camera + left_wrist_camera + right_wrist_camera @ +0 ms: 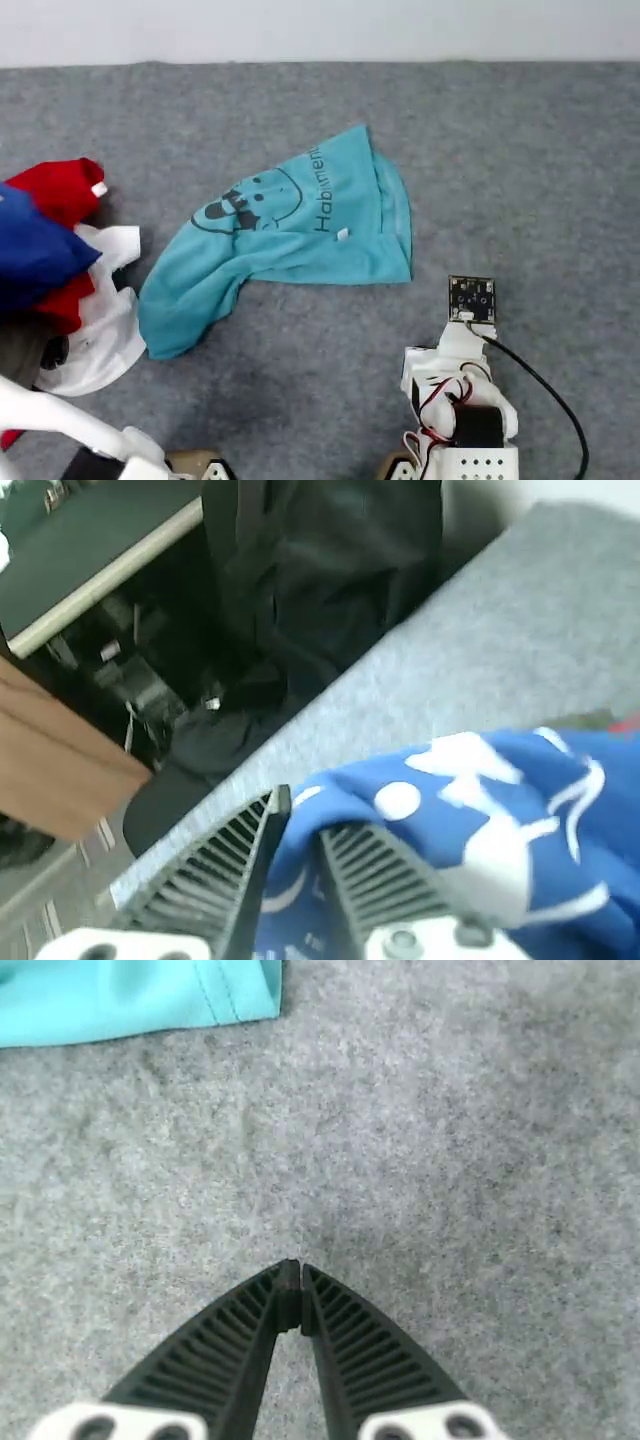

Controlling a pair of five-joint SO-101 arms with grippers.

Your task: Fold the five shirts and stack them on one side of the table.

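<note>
Grey felt covers the table [520, 150], which runs back to a white wall at its far edge.

Nearest, at the table's front edge, stands the right arm [460, 410] with a black cable trailing from its wrist. The right gripper [298, 1285] has its ribbed black fingers pressed together at the tips with nothing between them. It points down at bare felt, and a hemmed corner of the teal shirt [300, 225] lies a short way beyond it.

The white left arm [60, 420] crosses the front left corner. The left gripper [303, 815] is clamped on the blue shirt [480, 800], with blue cloth and its white print bunched between and around the fingers. In the high view this shirt hangs raised over the heap at the left edge.

Farther in, the teal shirt lies unfolded and rumpled near the middle of the table, with its dark smiling-face print and lettering facing up. One end is drawn into a narrow bunch that touches the white shirt [100, 325].

The white shirt is crumpled at the left side, with the red shirt [60, 190] heaped partly on it and behind it. A dark grey scrap beside them is too hidden to identify.

Beyond the table's left edge, the left wrist view shows black fabric [320, 570] and a brown wooden panel [60, 760].
</note>
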